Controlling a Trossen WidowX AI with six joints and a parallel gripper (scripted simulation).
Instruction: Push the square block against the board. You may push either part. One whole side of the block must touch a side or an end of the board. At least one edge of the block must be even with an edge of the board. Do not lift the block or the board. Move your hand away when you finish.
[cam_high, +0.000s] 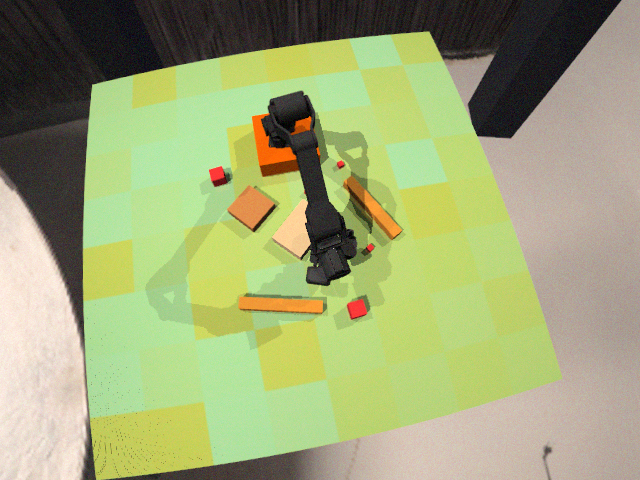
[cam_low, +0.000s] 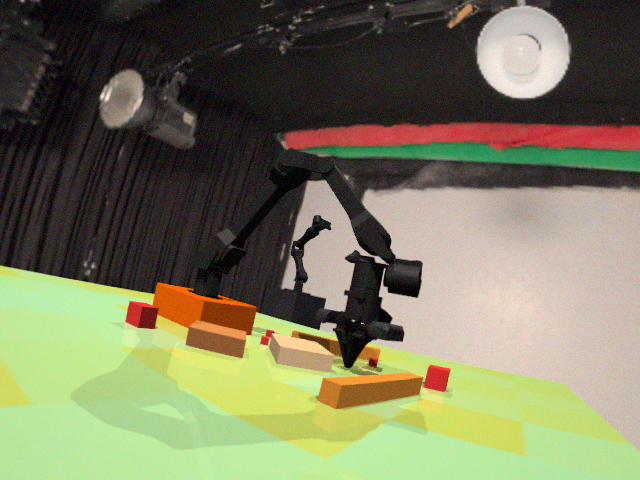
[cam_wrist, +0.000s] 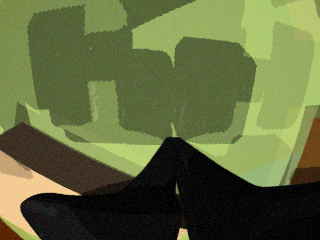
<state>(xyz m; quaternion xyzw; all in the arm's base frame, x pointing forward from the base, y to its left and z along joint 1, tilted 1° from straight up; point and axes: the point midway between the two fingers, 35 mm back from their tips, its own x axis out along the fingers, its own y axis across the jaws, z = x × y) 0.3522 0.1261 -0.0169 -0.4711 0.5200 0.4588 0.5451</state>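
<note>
Beside the tan slab (cam_high: 294, 233) (cam_low: 300, 352) (cam_wrist: 17, 182), on the side away from the brown block (cam_high: 251, 207) (cam_low: 216, 338), claw (cam_high: 330, 263) (cam_low: 349, 364) (cam_wrist: 172, 143) is low over the bench (cam_high: 170, 356) (cam_low: 248, 439) (cam_wrist: 210, 25), pointing down. Closed, tips together, nothing gripped. Cannot tell if the tips touch the bench or the slab.

Brown block: square, flat on the bench, on the slab's other side. Visible gap between the two, no side contact, so no shared edge line. Slab also flat; the arm (cam_high: 313, 178) (cam_low: 261, 206) covers part of it from above.

Rest, relative to slab:
- orange base (cam_high: 279, 166) (cam_low: 227, 315): beyond its end nearest the arm's mount, apart.
- front bar (cam_high: 280, 304) (cam_low: 372, 391): past its opposite end, apart.
- side bar (cam_high: 372, 207) (cam_low: 371, 352) (cam_wrist: 311, 145): across from the brown block, set at a slant, apart.
- red cube (cam_high: 218, 176) (cam_low: 142, 314): farther out than the brown block.
- second red cube (cam_high: 356, 308) (cam_low: 437, 378): past the slab, off one end of the front bar.
- small red cube (cam_high: 370, 248) (cam_low: 373, 362): on the claw side, near the side bar. Two more small ones toward the base, one mostly hidden from above.
</note>
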